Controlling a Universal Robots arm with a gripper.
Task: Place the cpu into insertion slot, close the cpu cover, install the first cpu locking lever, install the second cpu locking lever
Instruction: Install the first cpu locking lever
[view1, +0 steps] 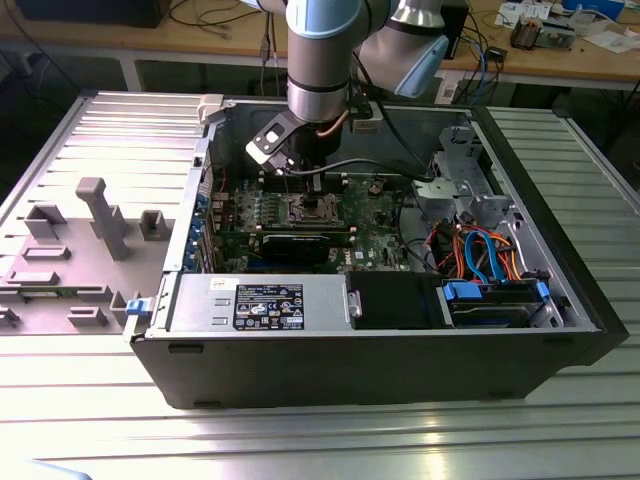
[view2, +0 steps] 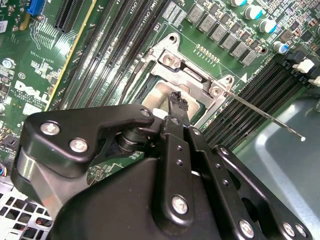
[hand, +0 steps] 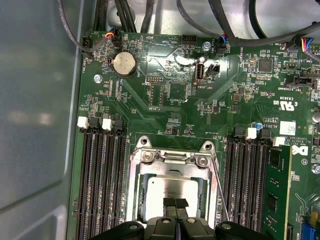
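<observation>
The cpu (hand: 170, 186) lies flat in the insertion slot (view1: 313, 209) of the green motherboard (hand: 170, 95), its dull silver top showing through the window of the cpu cover (hand: 136, 175). The cover lies down around the chip. My gripper (hand: 175, 203) hangs over the chip's near edge, its two black fingertips (view2: 176, 99) shut together with nothing between them. Whether they touch the chip I cannot tell. One thin wire locking lever (view2: 265, 116) sticks out free from the socket's corner, also seen beside the socket (hand: 220, 192) in the first wrist view.
Long black memory slots (hand: 100, 185) flank the socket, with an upright memory module (hand: 277, 195) further out. The grey case wall (hand: 35, 125) stands close by. Cables (view1: 480, 250) and a power supply (view1: 260, 300) fill the case's front. A grey fixture tray (view1: 90, 230) lies outside.
</observation>
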